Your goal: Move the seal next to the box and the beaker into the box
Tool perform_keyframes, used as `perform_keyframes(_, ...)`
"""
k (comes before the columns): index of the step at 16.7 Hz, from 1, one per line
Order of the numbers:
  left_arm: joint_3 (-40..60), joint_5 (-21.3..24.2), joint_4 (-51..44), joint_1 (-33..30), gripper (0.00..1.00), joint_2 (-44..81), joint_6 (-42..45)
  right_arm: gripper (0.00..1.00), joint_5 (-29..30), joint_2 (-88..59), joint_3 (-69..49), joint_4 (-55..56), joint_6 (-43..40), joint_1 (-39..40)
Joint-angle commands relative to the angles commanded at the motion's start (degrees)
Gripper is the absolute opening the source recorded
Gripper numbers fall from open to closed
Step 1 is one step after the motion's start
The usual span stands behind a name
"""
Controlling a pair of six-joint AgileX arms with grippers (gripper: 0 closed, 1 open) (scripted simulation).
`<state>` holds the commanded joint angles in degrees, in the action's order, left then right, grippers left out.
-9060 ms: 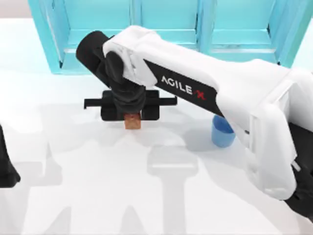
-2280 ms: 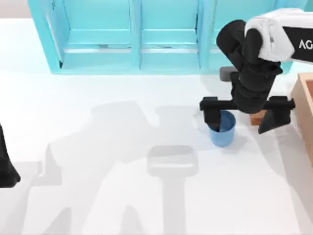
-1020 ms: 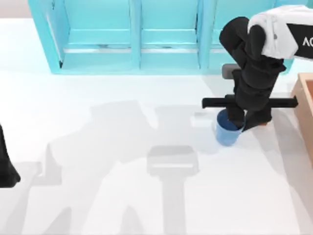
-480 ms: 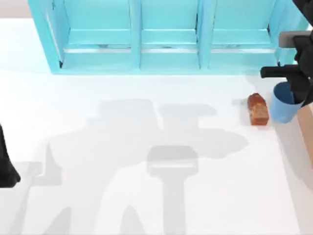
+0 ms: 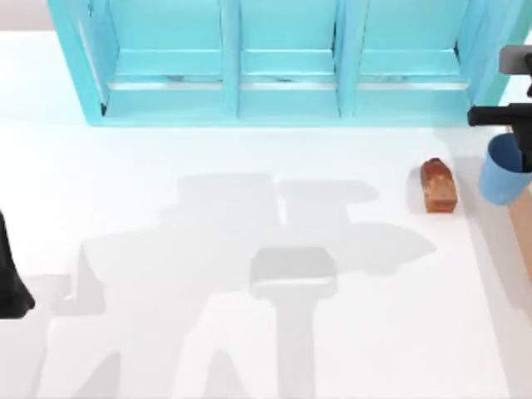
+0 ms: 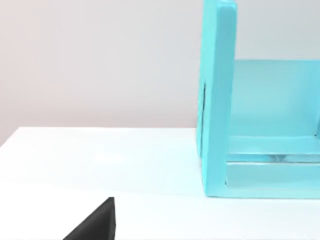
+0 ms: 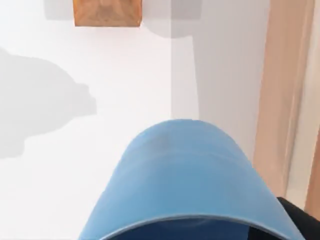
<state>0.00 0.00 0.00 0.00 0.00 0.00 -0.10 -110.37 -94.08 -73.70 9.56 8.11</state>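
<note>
Seal (image 5: 438, 185) down on the white table (image 5: 249, 332), right side, lying flat in front of the turquoise shelf unit (image 5: 283, 58). Reddish-brown body, lighter orange end toward the near edge. Free of any grip. Also seen from the right wrist camera as an orange-brown block (image 7: 106, 12) on the table, well apart from the cup.

Beaker (image 5: 504, 169) up at the far right edge of the top view, lifted off the table, just right of the seal with a gap between. Blue, tapered, rim tilted. From the right wrist camera, blue wall of the beaker (image 7: 182, 185) close under the lens, rim nearest the camera.

Right gripper (image 5: 522, 133) at the beaker's rim, black crossbar and finger visible above the cup, rest cut off by the frame edge. Closed onto the beaker, carrying it.

Box: tan wall (image 5: 524, 229) at the right edge of the top view, below the beaker. From the right wrist camera, wood-coloured wall (image 7: 282, 95) just beside the beaker, cup not over the inside.

Left arm parked at the left edge of the table; dark part of left gripper (image 5: 10, 283) in view, finger state cannot be told.
</note>
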Motion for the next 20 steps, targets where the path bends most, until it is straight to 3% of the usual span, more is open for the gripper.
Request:
perform_keyframes(4, 0.0, 0.0, 0.0, 0.0, 1.0, 0.0, 0.0, 0.0, -0.44, 7.11, 8.34, 1.33, -10.24, -9.53)
perform_keyframes(9, 0.0, 0.0, 0.0, 0.0, 1.0, 0.0, 0.0, 0.0, -0.93, 16.04, 20.74, 3.4, -30.62, -29.45)
perform_keyframes(12, 0.0, 0.0, 0.0, 0.0, 1.0, 0.0, 0.0, 0.0, -1.36, 22.43, 27.86, 4.76, -38.9, -37.62)
perform_keyframes(20, 0.0, 0.0, 0.0, 0.0, 1.0, 0.0, 0.0, 0.0, -1.54, 24.95, 30.78, 5.68, -41.59, -40.58)
